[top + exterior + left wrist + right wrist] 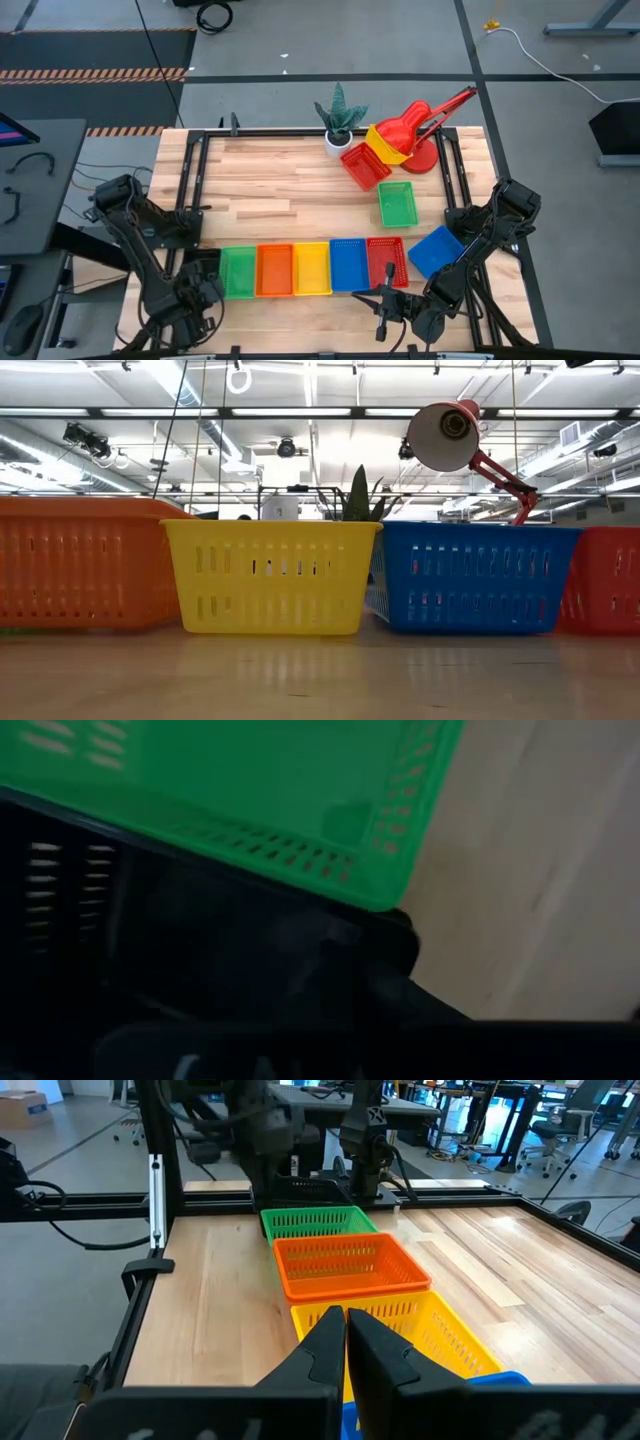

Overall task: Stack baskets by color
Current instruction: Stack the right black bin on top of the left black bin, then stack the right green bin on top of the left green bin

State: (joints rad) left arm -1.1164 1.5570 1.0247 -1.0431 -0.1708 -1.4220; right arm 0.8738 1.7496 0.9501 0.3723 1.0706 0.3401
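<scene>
Along the counter's near edge, both jaws sit together and empty, so the left gripper (185, 305), hovering over the black basket (200, 950), could shove the green basket (238, 271) askew.

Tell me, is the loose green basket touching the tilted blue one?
Apart. The high view shows bare wood between the green basket near the lamp and the tilted blue basket nearer the right arm.

Room inventory: grey concrete floor (330, 40) with black-and-orange hazard striping (95, 73); white cable (545, 62) trailing across it; wooden tabletop (280, 190) framed by black rails; dark side desk (35, 185) placed at left; ceiling (300, 430) hung with fluorescent strip lights; further desks and office chairs seen beyond
</scene>
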